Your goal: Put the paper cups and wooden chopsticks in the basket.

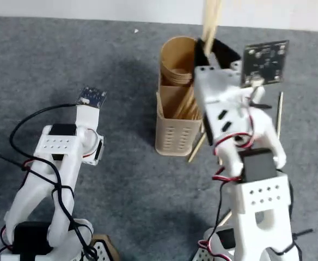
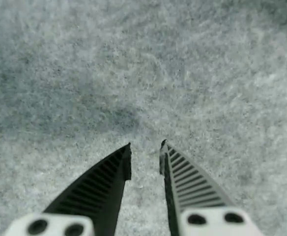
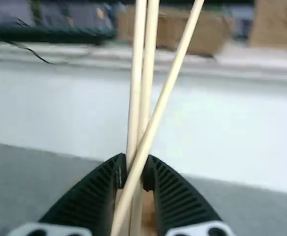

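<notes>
Over basket (image 1: 175,138): right gripper (image 3: 134,161) clamps chopsticks (image 3: 141,59) | inside: paper cups (image 1: 176,70) | left gripper (image 2: 145,156) slightly parted, empty

Beige basket (image 1: 176,138), upright on the grey mat, rows of small holes low in its near wall. Brown paper cups (image 1: 176,62) nested in a stack at its far end. Pale wooden chopsticks (image 1: 189,106) bundled inside, leaning. Three held chopsticks (image 3: 142,73) pinched in the right gripper (image 3: 133,162), poking up above the basket, one slanting across the other two. Loose chopstick (image 1: 279,114) flat on the mat, beside the basket.
</notes>
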Controlling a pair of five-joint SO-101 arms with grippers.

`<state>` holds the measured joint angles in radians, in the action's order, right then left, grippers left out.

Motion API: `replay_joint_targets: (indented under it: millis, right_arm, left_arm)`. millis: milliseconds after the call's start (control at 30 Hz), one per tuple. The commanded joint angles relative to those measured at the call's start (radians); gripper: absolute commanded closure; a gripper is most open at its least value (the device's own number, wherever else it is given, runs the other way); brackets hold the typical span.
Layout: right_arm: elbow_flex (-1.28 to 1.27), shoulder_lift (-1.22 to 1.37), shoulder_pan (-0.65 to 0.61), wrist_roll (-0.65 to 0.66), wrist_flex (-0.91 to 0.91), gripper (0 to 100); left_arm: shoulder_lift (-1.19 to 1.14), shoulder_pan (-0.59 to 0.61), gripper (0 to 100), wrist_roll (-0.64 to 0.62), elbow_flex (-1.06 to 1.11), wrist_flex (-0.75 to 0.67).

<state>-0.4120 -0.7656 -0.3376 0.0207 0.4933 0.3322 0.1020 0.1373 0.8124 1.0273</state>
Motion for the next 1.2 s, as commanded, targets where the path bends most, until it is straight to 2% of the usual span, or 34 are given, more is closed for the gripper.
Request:
replay_joint_targets:
  millis: [0,133,433,567,667,733,867,1000,1167]
  right_arm:
    - [-0.058,0.004,-0.068,-0.068,-0.163,99.3]
    - [-0.245,0.004,-0.09,-0.089,-0.318,99.3]
    - [-0.625,-0.053,-0.087,0.008,-0.55,99.3]
    - [-0.707,-0.163,-0.087,0.008,-0.559,98.1]
    - [-0.731,-0.234,-0.085,0.008,-0.558,89.9]
    - [-0.733,-0.269,-0.085,0.008,-0.556,88.2]
    - [-0.717,-0.328,-0.085,0.106,-0.432,88.2]
    - [-0.559,-0.387,-0.081,0.14,-0.248,88.2]
    - [-0.285,-0.387,0.094,0.141,0.145,88.2]
  left_arm:
    - [0.022,-0.013,88,-0.003,-0.002,-0.014]
    - [0.022,-0.013,88,-0.003,0.012,-0.015]
    - [0.022,-0.013,88,-0.003,0.018,-0.051]
    - [0.022,-0.013,88,-0.003,0.018,-0.051]
    - [0.022,-0.015,88,-0.003,0.018,-0.048]
    - [0.022,-0.015,88,-0.003,0.018,-0.046]
    - [0.022,-0.015,88,-0.003,0.019,-0.046]
    - [0.022,-0.015,88,-0.003,0.019,-0.046]
    - [0.022,-0.015,88,-0.003,0.019,-0.044]
